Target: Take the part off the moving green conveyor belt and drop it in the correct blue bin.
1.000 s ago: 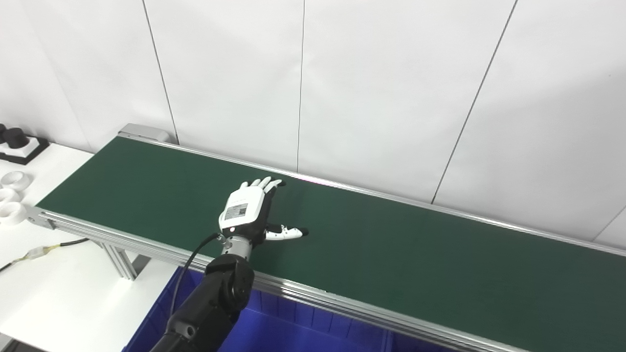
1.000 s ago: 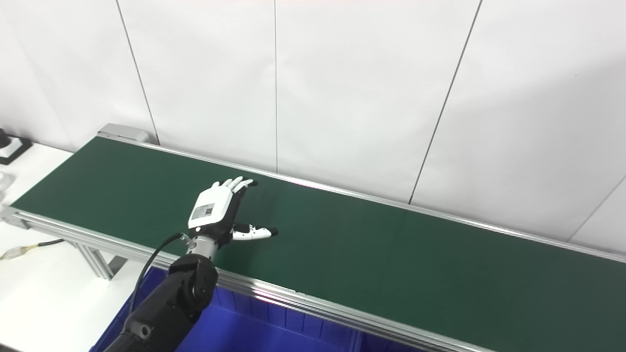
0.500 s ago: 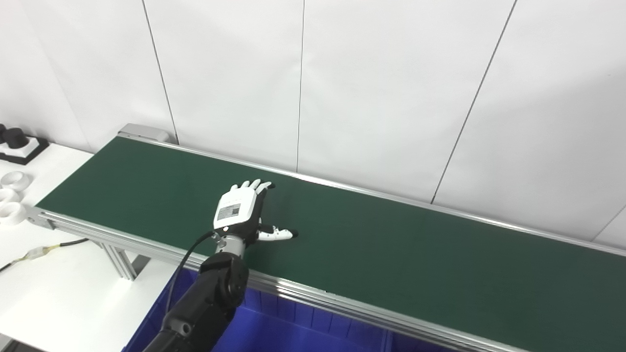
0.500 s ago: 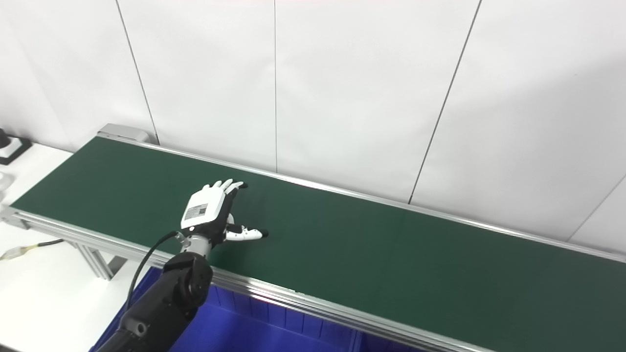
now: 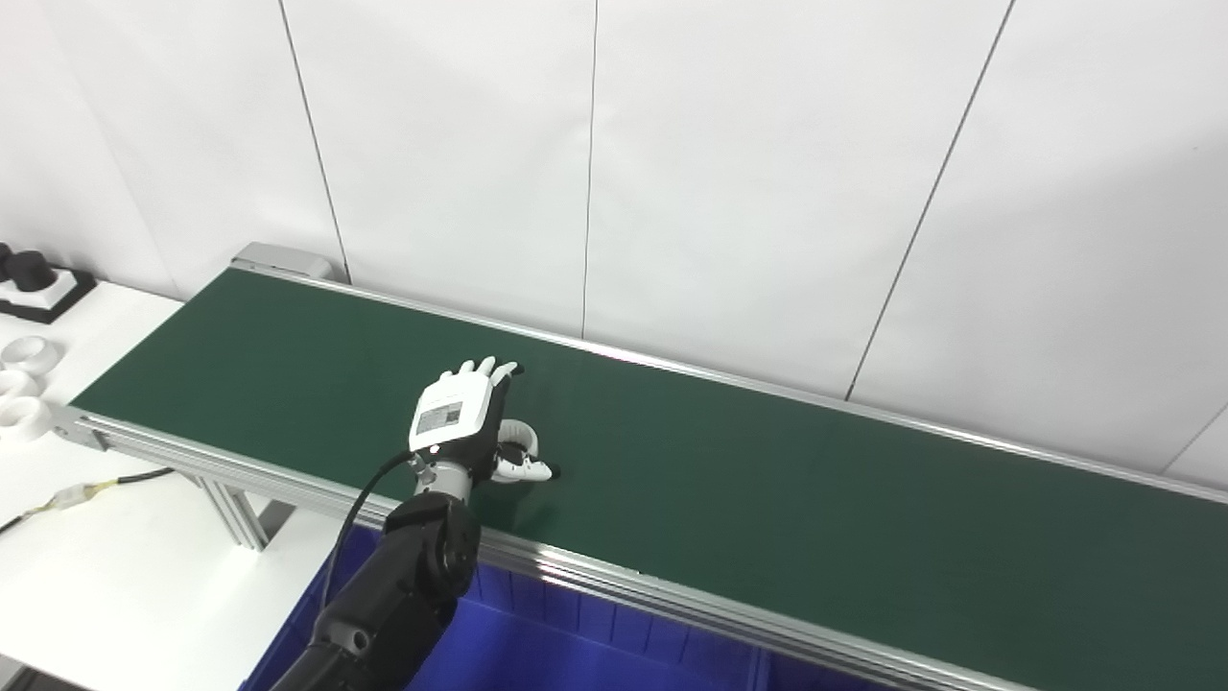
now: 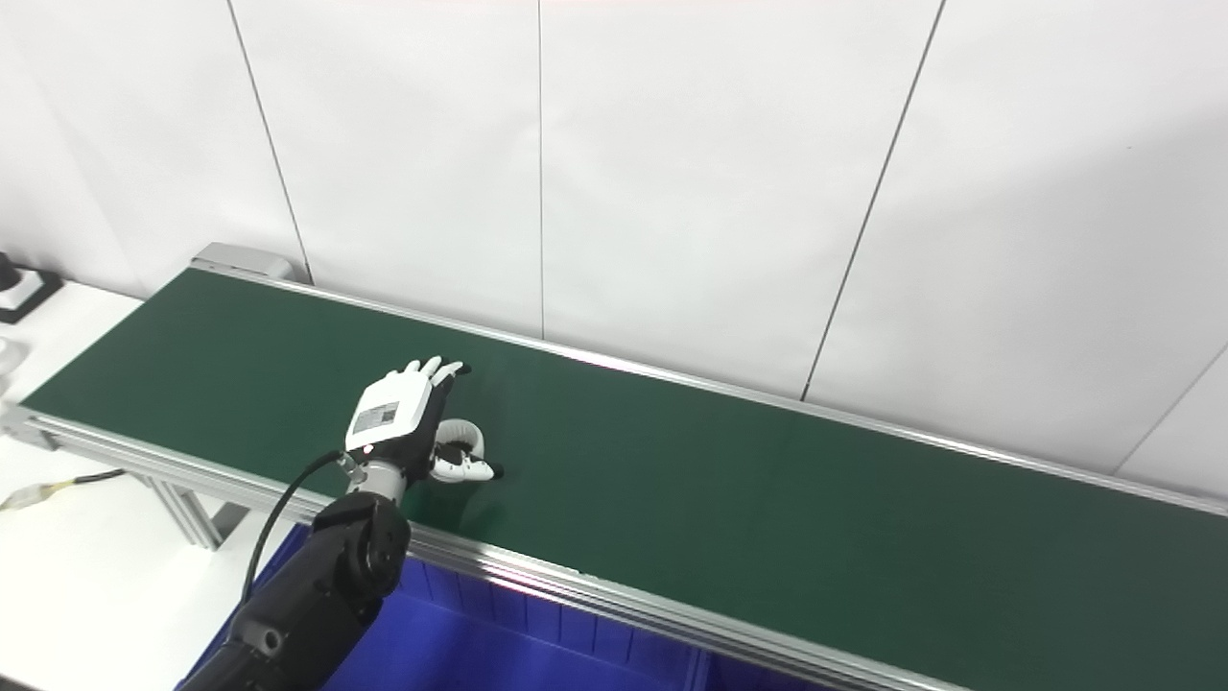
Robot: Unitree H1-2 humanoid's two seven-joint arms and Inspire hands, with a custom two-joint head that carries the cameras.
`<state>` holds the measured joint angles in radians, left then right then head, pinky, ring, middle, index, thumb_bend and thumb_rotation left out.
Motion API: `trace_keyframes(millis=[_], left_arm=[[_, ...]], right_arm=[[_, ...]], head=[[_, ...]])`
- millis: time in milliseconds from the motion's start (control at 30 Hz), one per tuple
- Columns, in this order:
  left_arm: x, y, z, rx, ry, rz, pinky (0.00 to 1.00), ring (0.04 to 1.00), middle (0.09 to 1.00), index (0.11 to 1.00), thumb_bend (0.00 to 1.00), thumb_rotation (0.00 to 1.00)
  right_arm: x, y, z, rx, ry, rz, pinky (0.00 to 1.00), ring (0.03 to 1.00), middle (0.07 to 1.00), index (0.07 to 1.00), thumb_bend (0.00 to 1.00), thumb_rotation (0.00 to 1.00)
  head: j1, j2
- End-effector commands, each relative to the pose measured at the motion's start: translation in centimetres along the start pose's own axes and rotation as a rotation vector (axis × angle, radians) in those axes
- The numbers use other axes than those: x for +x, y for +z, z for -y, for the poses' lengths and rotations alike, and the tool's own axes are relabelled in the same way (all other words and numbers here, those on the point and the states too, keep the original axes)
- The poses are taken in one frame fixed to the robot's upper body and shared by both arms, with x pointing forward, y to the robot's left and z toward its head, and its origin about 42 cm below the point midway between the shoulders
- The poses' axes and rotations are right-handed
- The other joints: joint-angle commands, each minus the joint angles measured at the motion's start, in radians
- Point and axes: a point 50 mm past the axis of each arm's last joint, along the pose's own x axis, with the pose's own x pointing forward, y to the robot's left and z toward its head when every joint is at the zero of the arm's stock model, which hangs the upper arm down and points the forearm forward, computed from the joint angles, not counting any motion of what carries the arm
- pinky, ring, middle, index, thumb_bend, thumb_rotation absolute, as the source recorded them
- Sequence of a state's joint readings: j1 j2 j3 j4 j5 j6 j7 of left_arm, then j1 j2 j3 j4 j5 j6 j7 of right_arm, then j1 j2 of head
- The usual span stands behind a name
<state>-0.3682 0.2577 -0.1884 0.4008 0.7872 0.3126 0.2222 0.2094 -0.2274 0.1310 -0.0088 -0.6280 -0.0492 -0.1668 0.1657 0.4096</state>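
My left hand [image 5: 459, 419] hovers low over the green conveyor belt [image 5: 787, 499], palm down, near the belt's front rail. Its fingers [image 5: 484, 368] stretch forward and spread apart. A small white ring part [image 5: 519, 435] lies on the belt just right of the palm, in the crook above the thumb [image 5: 526, 470]. In the right eye view the ring [image 6: 464, 433] sits the same way beside the hand [image 6: 393, 415]. The hand is open, with nothing closed in it. The right hand is out of the picture.
A blue bin [image 5: 585, 653] with dividers sits below the belt's front rail [image 5: 672, 600]. On the white table at left lie white rings [image 5: 27, 355], a black part on a white base [image 5: 34, 278] and a cable [image 5: 86, 492]. A white panel wall backs the belt.
My left hand has slid left and slightly toward the front rail. The thumb has curled inward, and a white ring now shows beside the palm where none was visible before.
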Motion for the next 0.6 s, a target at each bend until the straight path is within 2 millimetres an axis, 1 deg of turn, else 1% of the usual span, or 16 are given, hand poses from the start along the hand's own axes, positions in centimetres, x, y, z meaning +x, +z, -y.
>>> trace_keyframes(millis=[0, 167, 267, 300, 367, 433, 500, 533, 567], left_arm=[[1.6, 0.7, -2.1, 0.007, 0.058, 0.009, 1.00, 0.989, 0.968, 0.885, 0.84, 0.21], [1.6, 0.6, -1.5, 0.020, 0.040, -0.002, 1.00, 0.980, 0.960, 0.883, 0.84, 0.18], [1.5, 0.6, -1.2, 0.034, 0.033, -0.004, 1.00, 0.965, 0.947, 0.867, 0.82, 0.13], [1.5, 0.5, -1.1, 0.038, 0.025, -0.007, 1.00, 0.965, 0.947, 0.867, 0.82, 0.13], [1.5, 0.4, -1.1, 0.040, 0.012, -0.015, 1.00, 0.963, 0.936, 0.857, 0.80, 0.11], [1.5, 0.3, -1.0, 0.039, 0.004, -0.023, 1.00, 0.938, 0.907, 0.830, 0.79, 0.09], [1.6, 0.2, -0.9, 0.037, -0.002, -0.025, 0.96, 0.852, 0.813, 0.771, 0.77, 0.05], [1.6, 0.1, -0.9, 0.032, -0.002, -0.022, 0.92, 0.772, 0.733, 0.721, 0.73, 0.04], [1.6, 0.0, -0.8, 0.028, -0.002, -0.020, 0.91, 0.756, 0.717, 0.710, 0.72, 0.03]], right_arm=[[0.3, 0.7, 0.8, 0.001, -0.039, 0.041, 0.53, 0.603, 0.625, 0.764, 0.81, 0.07], [0.2, 0.8, 0.9, -0.007, -0.041, 0.039, 0.53, 0.601, 0.625, 0.763, 0.81, 0.07], [0.2, 0.8, 0.9, -0.007, -0.040, 0.040, 0.52, 0.595, 0.625, 0.764, 0.81, 0.08], [0.1, 0.8, 0.9, -0.005, -0.039, 0.038, 0.52, 0.596, 0.625, 0.764, 0.81, 0.08], [0.1, 0.8, 0.9, 0.000, -0.039, 0.035, 0.52, 0.601, 0.628, 0.765, 0.81, 0.08], [0.1, 0.8, 0.9, 0.002, -0.040, 0.037, 0.53, 0.605, 0.628, 0.766, 0.81, 0.07], [0.1, 0.8, 0.9, -0.002, -0.041, 0.039, 0.53, 0.604, 0.627, 0.766, 0.81, 0.07], [0.1, 0.8, 0.9, -0.004, -0.042, 0.040, 0.53, 0.603, 0.627, 0.767, 0.80, 0.08], [0.1, 0.8, 0.9, -0.006, -0.042, 0.040, 0.53, 0.602, 0.627, 0.767, 0.80, 0.08]], head=[[0.000, -0.001], [0.000, 0.003], [0.000, 0.003], [0.001, 0.003], [0.002, 0.004], [0.001, 0.005], [0.002, 0.006], [0.002, 0.006], [0.002, 0.006]])
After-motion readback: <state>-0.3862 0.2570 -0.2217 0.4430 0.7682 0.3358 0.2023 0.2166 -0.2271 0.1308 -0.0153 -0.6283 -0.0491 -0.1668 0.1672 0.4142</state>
